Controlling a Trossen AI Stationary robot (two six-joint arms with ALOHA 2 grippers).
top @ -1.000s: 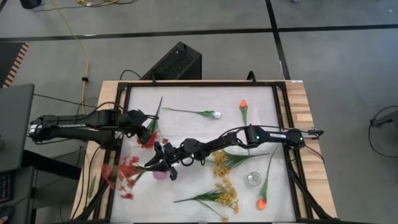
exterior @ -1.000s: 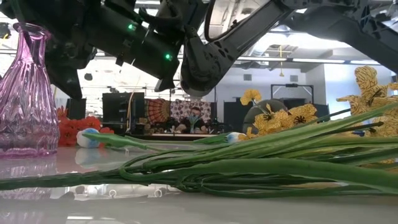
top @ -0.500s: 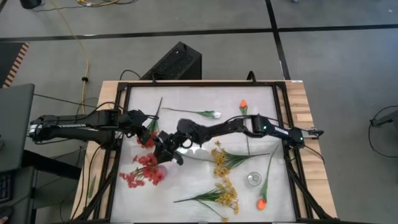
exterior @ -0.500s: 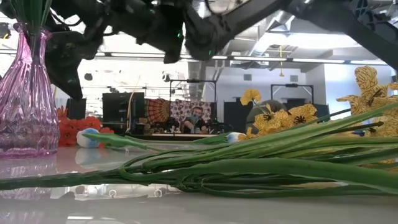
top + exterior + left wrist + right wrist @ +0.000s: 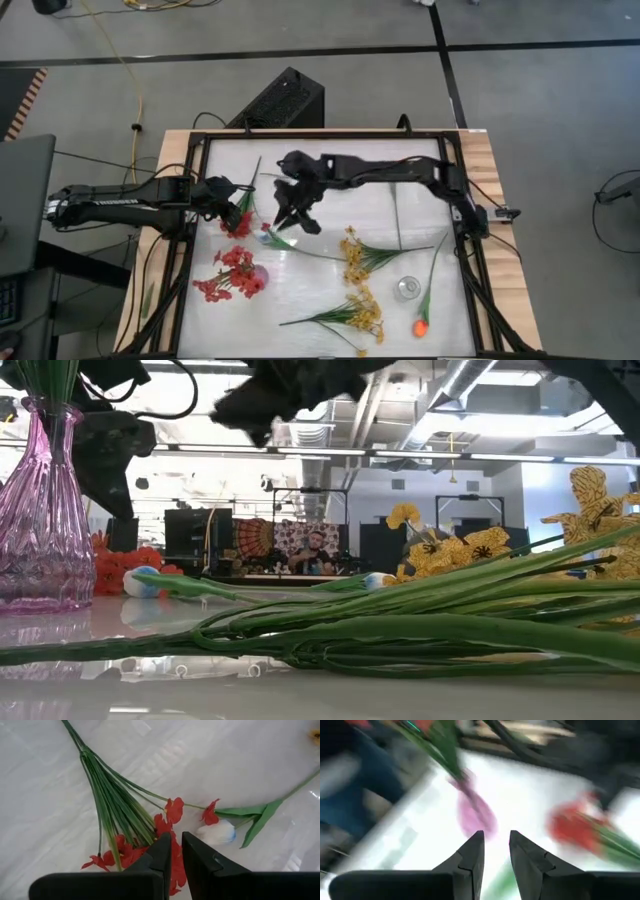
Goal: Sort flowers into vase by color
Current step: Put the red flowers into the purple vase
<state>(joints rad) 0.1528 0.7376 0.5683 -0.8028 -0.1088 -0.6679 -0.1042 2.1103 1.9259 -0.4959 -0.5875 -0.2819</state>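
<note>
Red flowers (image 5: 167, 827) lie just beyond the left tool (image 5: 172, 851), its fingers nearly closed, empty.

The right wrist view is smeared throughout: a pink vase (image 5: 476, 815) and a red flower cluster (image 5: 572, 827) beyond the right gripper (image 5: 495, 851) are only soft patches, though green stems can be made out running into the vase. In the low view the pink vase is cut off by the picture's left edge, and the dark arm parts overhead run off the top. In the left wrist view, the left gripper (image 5: 173, 851) covers part of the red blossoms (image 5: 170, 817), so contact cannot be told.
</note>
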